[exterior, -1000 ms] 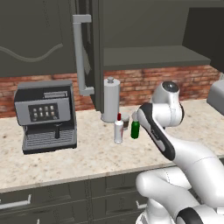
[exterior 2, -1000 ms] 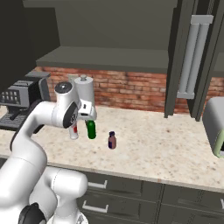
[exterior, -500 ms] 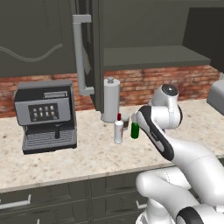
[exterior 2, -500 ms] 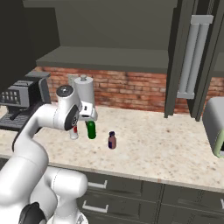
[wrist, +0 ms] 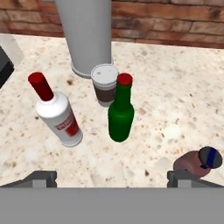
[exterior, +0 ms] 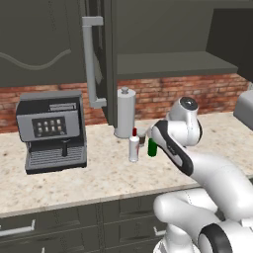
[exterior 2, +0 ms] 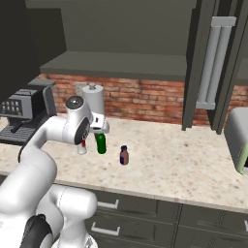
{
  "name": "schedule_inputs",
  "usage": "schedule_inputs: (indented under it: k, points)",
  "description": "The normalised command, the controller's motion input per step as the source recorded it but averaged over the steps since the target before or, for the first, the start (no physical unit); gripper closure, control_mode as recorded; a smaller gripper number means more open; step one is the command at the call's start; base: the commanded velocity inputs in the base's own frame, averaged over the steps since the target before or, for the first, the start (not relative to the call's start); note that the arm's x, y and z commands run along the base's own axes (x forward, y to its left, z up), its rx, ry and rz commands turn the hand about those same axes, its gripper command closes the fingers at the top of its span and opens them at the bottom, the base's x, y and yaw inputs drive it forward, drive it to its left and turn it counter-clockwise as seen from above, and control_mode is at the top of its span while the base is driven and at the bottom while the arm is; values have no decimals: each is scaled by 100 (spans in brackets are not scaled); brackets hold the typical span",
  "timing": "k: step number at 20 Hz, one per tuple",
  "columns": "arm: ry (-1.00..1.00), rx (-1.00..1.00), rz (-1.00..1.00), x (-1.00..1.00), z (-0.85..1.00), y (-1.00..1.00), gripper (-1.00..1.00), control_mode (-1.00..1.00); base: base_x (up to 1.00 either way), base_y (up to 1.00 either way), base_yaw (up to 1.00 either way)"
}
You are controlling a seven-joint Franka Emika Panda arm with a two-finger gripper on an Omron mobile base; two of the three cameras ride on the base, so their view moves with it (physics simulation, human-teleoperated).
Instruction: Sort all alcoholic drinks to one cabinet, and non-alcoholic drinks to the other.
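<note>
Slightly lowered since the earlier frame, the claw hangs wide open and empty above the green bottle, mid-frame on the worktop, between white bottle and purple bottle, coffee cup behind.

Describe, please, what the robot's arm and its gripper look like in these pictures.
The arm is glossy white, built of rounded, bulbous segments, with dark grey to black bands at the joints and a round grey cap on one joint. The gripper ends in two small dark grey, blocky finger tips. No cables are visible.
</note>
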Motion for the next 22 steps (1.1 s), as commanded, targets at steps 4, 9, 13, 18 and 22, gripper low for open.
schedule_inputs:
  k: [4, 9, 13, 18, 22]
  points:
    - [-1, 0, 1, 23, -9, 0, -100, -100, 0, 0, 0]
    - [-2, 0, 0, 18, -7, 0, -100, -100, 0, 0, 0]
    - [-2, 0, 0, 13, -8, 0, -100, -100, 0, 0, 0]
    - [-4, 0, 0, 7, -11, 0, -100, -100, 0, 0, 0]
    - [-4, 0, 0, 9, -15, 0, -100, -100, 0, 0, 0]
